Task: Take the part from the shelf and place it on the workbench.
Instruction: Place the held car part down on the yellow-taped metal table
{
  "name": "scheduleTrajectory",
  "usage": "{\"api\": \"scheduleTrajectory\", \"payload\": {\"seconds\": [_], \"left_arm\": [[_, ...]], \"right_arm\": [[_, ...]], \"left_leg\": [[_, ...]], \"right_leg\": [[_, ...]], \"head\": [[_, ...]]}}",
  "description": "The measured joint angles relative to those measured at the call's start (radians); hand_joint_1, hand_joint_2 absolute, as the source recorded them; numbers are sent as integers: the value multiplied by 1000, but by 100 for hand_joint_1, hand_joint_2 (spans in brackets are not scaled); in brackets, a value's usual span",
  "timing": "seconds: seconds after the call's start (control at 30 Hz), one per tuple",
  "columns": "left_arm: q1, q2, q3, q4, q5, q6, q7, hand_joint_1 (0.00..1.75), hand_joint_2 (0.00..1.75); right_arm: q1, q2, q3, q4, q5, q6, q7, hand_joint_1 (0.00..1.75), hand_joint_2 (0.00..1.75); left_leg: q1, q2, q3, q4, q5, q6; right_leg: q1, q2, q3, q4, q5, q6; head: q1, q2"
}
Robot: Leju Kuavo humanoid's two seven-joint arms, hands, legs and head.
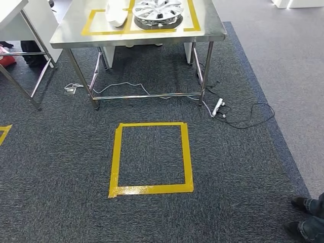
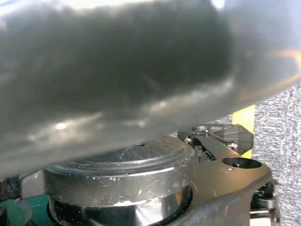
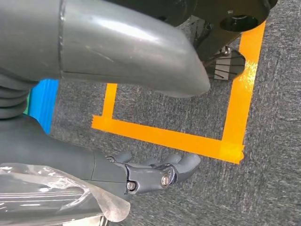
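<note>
Resting at twelve o'clock on the workbench (image 1: 76,25) is a silver wheel cover (image 1: 157,11). Right hand (image 3: 149,172) hangs over carpet with fingers loosely extended, holding nothing; the left hand's state I cannot tell.

tables 2 (image 1: 214,30) | wheel covers 1 (image 1: 157,11) | floor tape squares 2 (image 1: 151,190) | power strips 1 (image 1: 217,107)

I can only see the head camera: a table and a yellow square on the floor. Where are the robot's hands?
Observer: The right wrist camera has the right hand hanging over grey carpet, above a corner of yellow tape.
Operator: Is it holding anything?
Observer: Its thumb and fingers are apart, with just carpet between them. Crinkly clear plastic lies beside the hand; I can't tell if they touch.
Operator: And the left hand?
Observer: The left wrist camera has a blurry grey shape right against the lens, so I can't tell.
</note>
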Motion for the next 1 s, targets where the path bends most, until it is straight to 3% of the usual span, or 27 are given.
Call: {"api": "scheduleTrajectory", "payload": {"seconds": [0.2,0.4,0.6,0.73,0.8,0.9,0.93,0.97,1.0], "left_arm": [[1,0,0,0,0,3,8,0,0],[1,-1,0,0,-1,3,9,0,0],[2,0,1,0,-4,7,9,0,0],[3,-1,1,0,-10,9,11,0,0],[3,-2,0,0,-12,10,13,0,0],[5,-3,1,0,-15,13,20,0,0],[6,-3,1,0,-15,14,23,0,0],[7,-4,1,0,-16,14,24,0,0],[8,-4,1,0,-17,14,25,0,0]], "right_arm": [[0,0,-7,0,1,5,-12,0,0],[0,0,-10,0,11,4,-19,0,0],[0,0,-12,0,20,-14,-21,0,0],[-1,0,-12,0,29,-21,-20,0,0],[-1,0,-13,0,32,-25,-18,0,0],[-1,0,-16,0,38,-28,-14,0,0],[0,0,-16,0,41,-29,-13,0,0],[0,0,-17,0,43,-30,-12,0,0],[0,0,-17,0,45,-31,-12,0,0]], "left_leg": [[2,0,-1,-1,-1,-12],[1,0,-4,0,-2,-14],[-4,0,-10,13,-7,-5],[-2,-4,-12,6,-3,6],[5,-9,-11,-9,8,14],[8,-20,-19,-11,14,17],[8,-26,-21,-10,15,15],[9,-33,-23,-9,17,12],[11,-42,-25,-7,19,9]], "right_leg": [[1,0,-1,0,-1,-2],[0,0,-2,0,0,-2],[-5,0,-3,0,2,6],[-6,-4,2,1,-2,17],[-6,-1,-18,47,-43,23],[-9,3,-103,231,-143,31],[-11,4,-119,269,-152,33],[-13,4,-118,270,-140,36],[-16,8,-97,229,-110,38]], "head": [[0,0],[1,0],[0,0],[1,0],[4,0],[9,0],[9,0],[9,0],[9,0]]}}
